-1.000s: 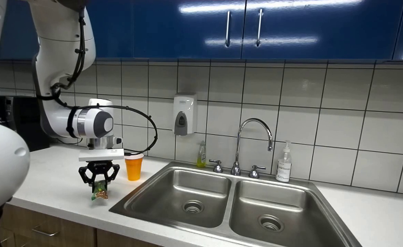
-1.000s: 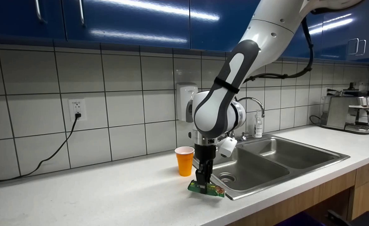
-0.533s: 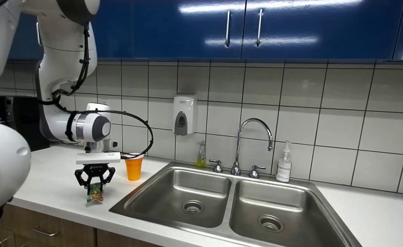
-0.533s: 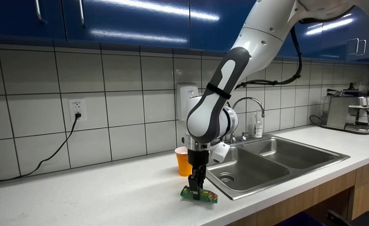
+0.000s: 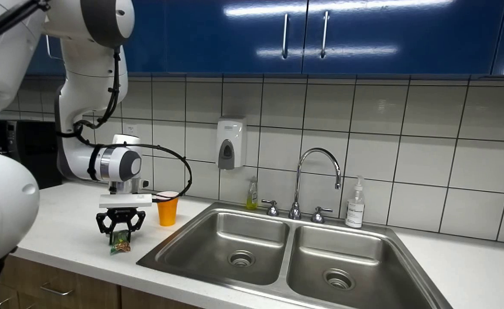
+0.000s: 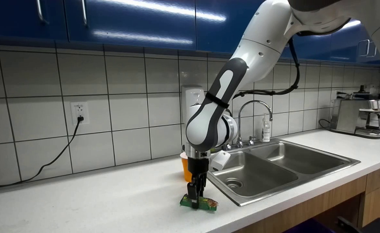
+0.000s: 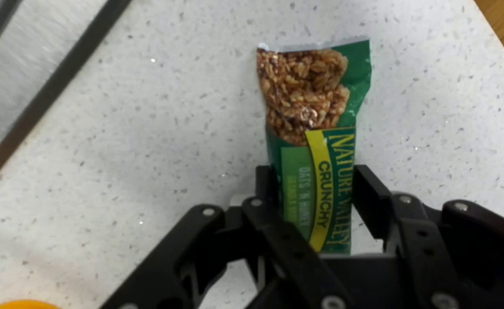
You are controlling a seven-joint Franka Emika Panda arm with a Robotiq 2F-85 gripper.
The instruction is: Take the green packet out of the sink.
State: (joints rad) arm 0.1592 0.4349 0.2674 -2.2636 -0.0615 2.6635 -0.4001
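The green packet (image 7: pixel 308 184) is a granola bar wrapper with a yellow stripe and a picture of oats. It lies on the white counter beside the sink, outside the basins, and shows in both exterior views (image 5: pixel 120 242) (image 6: pixel 206 204). My gripper (image 7: pixel 316 193) points down around the packet, one finger at each long side. It also shows in both exterior views (image 5: pixel 120 240) (image 6: pixel 199 200). The fingers stand slightly apart, with the packet between them; any contact at its sides is hard to tell. The near end of the packet is partly hidden by the gripper.
The steel double sink (image 5: pixel 284 274) lies to the side of the packet, its rim close by. An orange cup (image 5: pixel 167 211) stands behind the gripper near the wall. The counter's front edge (image 6: pixel 229 226) is near the packet. Soap bottles (image 5: pixel 355 210) stand behind the sink.
My gripper and the packet have moved away from the sink rim and down to the counter. The fingers have spread a little around the packet in the latest frames.
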